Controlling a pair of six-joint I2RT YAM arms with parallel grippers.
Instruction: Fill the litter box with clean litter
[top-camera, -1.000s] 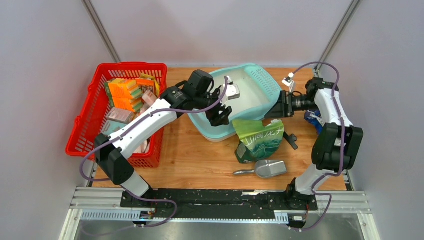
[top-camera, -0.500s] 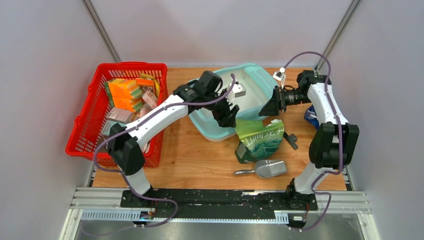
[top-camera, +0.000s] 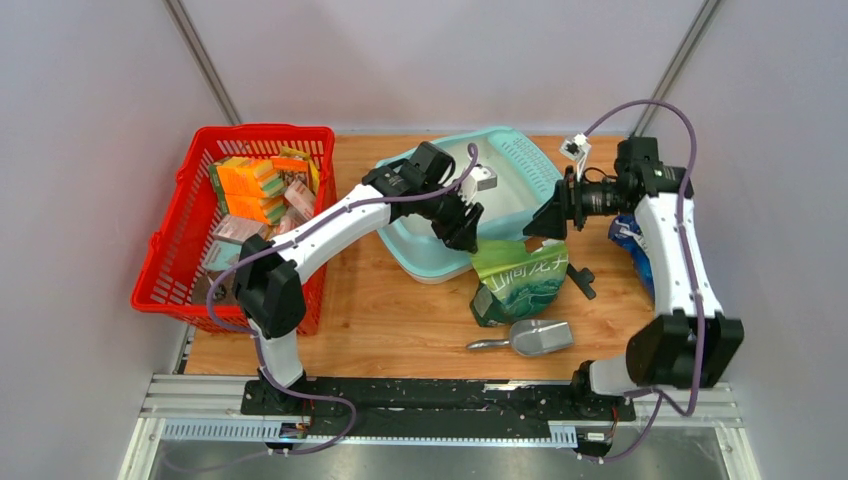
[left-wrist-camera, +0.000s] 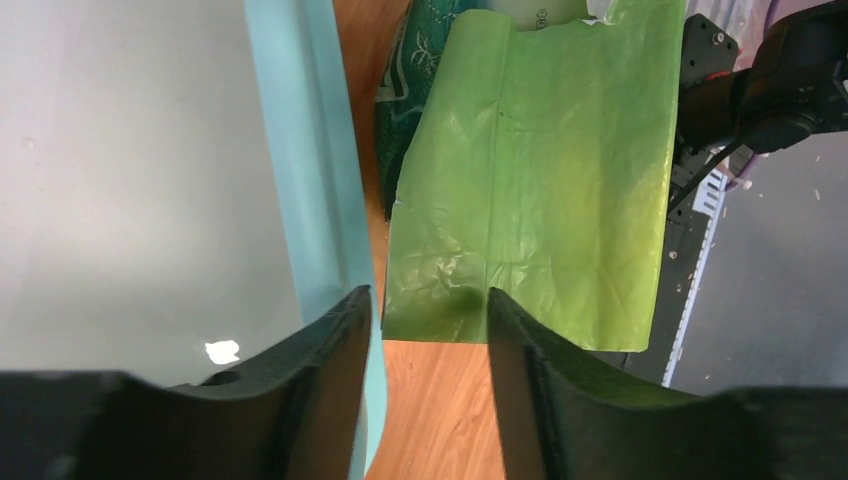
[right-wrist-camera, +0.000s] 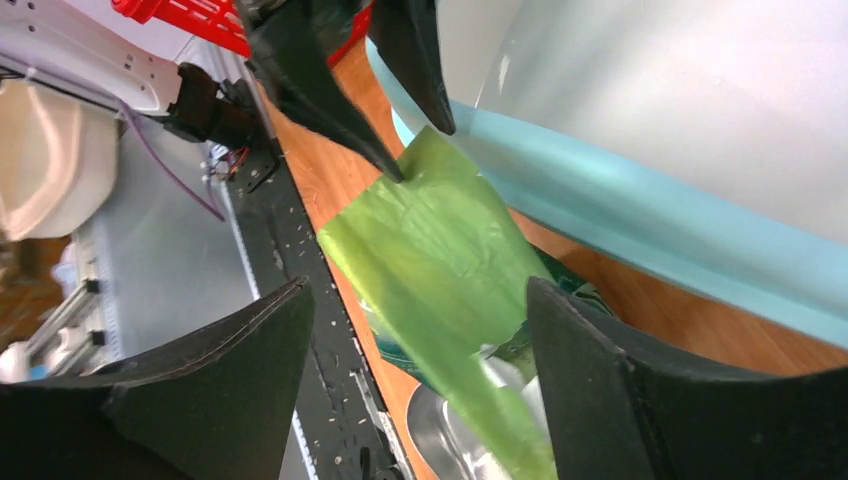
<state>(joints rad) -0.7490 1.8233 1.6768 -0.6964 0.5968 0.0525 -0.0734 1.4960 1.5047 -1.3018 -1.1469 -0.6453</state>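
Litter box (top-camera: 505, 195) sits at the far middle of the worktop (top-camera: 400, 320), perforated end toward the right arm, and we see its inside whitish. Crowding it is one green bag (top-camera: 520, 282), up against the near rim with its flap in the way there. One grey scoop (top-camera: 530, 338) lies just in front of the bag. One red basket (top-camera: 165, 245) full of packs stands far left, beside the left arm. A blue item (top-camera: 625, 235) and a small black piece (top-camera: 580, 282) lie near the right arm. Left tool (top-camera: 462, 228) hovers over the near rim with jaws apart, one finger (left-wrist-camera: 320, 360) above the rim and the bag's corner in the gap, not pinched. Right tool (top-camera: 548, 218) is spread wide at the box's right corner and grips nothing. Open wood lies between basket and bag; side walls stand close. We count two arms.
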